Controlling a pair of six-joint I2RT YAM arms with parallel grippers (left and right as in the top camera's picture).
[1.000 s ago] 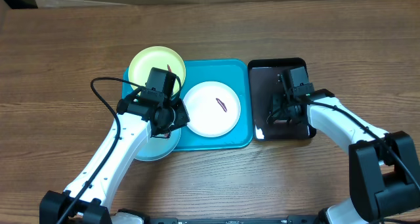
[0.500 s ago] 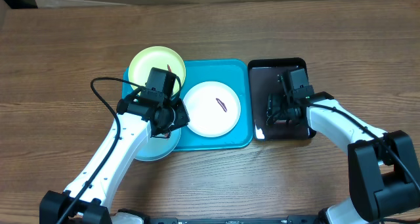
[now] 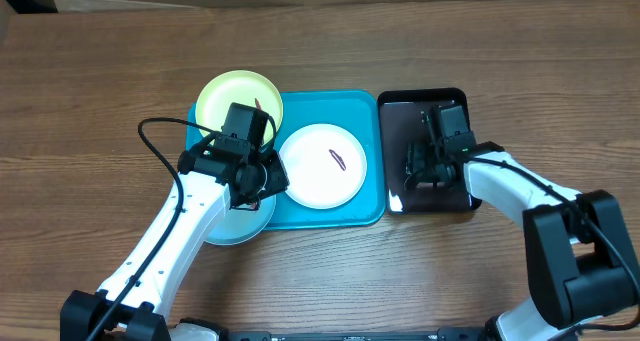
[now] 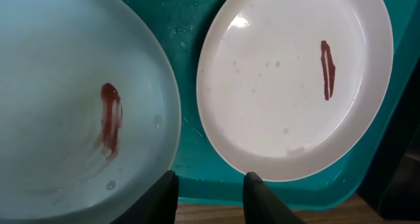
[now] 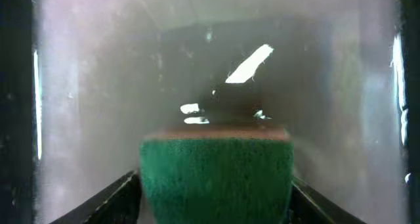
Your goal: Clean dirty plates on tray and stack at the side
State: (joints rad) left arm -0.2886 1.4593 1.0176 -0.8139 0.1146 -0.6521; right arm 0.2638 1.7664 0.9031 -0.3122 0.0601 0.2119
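Left gripper (image 4: 210, 184), slightly parted and empty, hangs over the tray (image 4: 188, 148): light blue plate (image 4: 59, 66) at 9 o'clock, white plate (image 4: 282, 86) at 1 o'clock. Right gripper (image 5: 216, 194) flanks a green sponge (image 5: 216, 175); grip unclear.

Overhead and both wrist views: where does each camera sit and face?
Overhead: above the table, facing straight down; both arms show, turquoise tray and black tray below.
Left wrist: on the left claw, facing down at the light blue plate and white plate; fingertips show.
Right wrist: facing the black tray's floor; fingers flank a green sponge.
Shared: overhead and left wrist both show the white plate.
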